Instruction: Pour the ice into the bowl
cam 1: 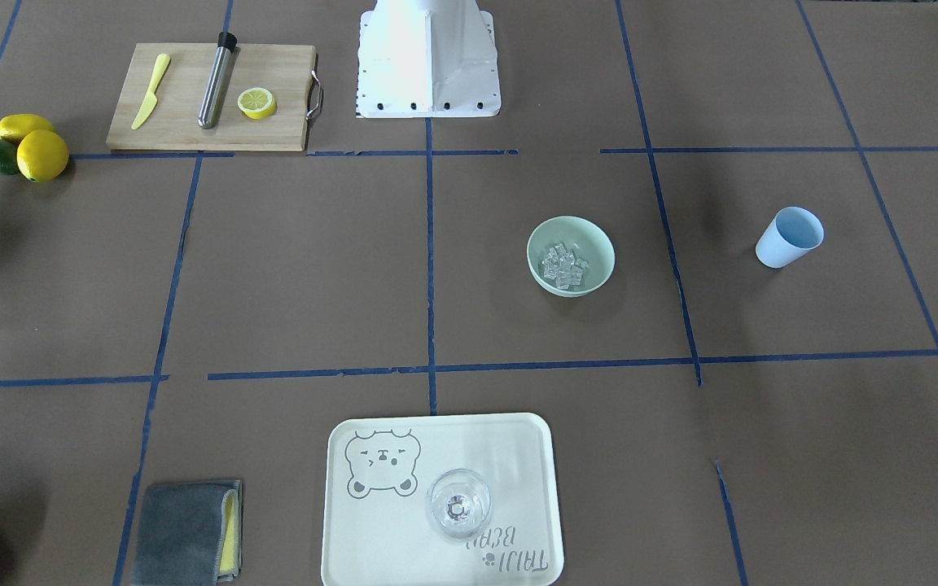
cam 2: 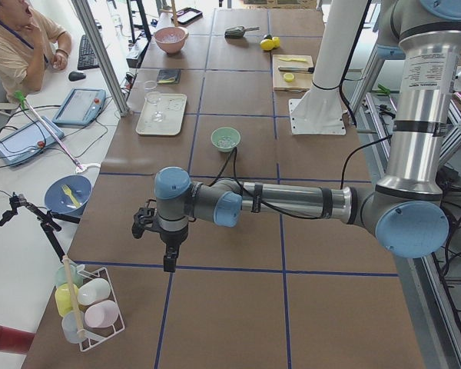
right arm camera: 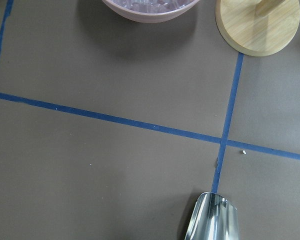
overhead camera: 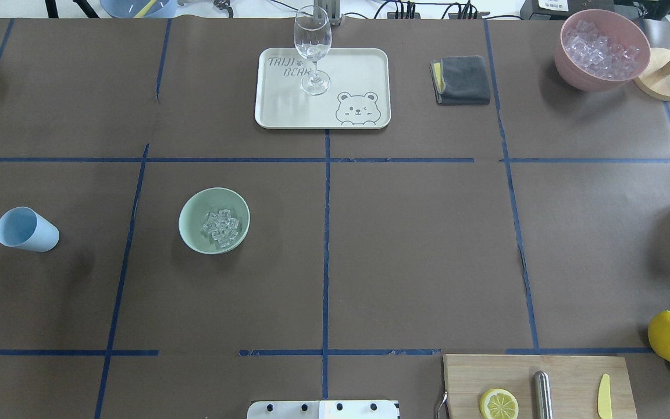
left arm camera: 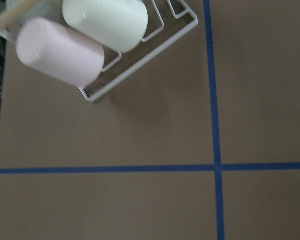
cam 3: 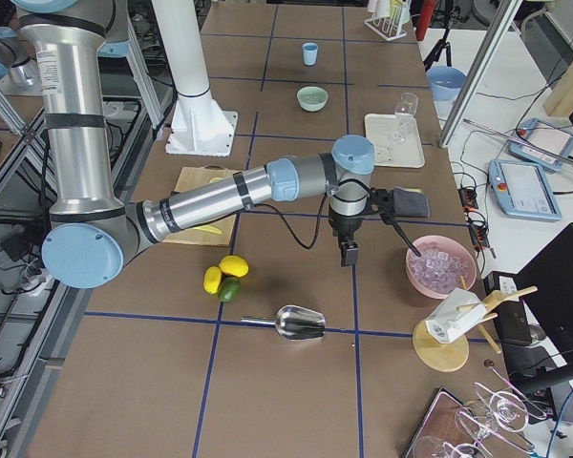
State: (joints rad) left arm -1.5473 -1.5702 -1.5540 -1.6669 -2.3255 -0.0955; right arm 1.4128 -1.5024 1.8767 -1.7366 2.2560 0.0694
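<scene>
The mint-green bowl (cam 1: 597, 244) stands on the table's left half and holds a heap of clear ice cubes (cam 1: 564, 265). It also shows in the overhead view (overhead camera: 195, 214) with the ice (overhead camera: 220, 227). The light blue cup (overhead camera: 25, 229) stands upright and empty to the bowl's left. My left gripper (cam 2: 169, 260) hangs over bare table well left of the cup. My right gripper (cam 3: 349, 253) hangs near the pink bowl. I cannot tell whether either is open or shut. Neither wrist view shows its fingers.
A pink bowl (overhead camera: 573, 73) of ice stands far right beside a wooden stand (overhead camera: 663, 81). A tray (overhead camera: 364, 70) carries a wine glass (overhead camera: 312, 52). There is also a grey cloth (overhead camera: 464, 80), a cutting board (overhead camera: 570, 372), lemons (overhead camera: 669, 336), a metal scoop (right arm camera: 212, 217) and a cup rack (left arm camera: 105, 35).
</scene>
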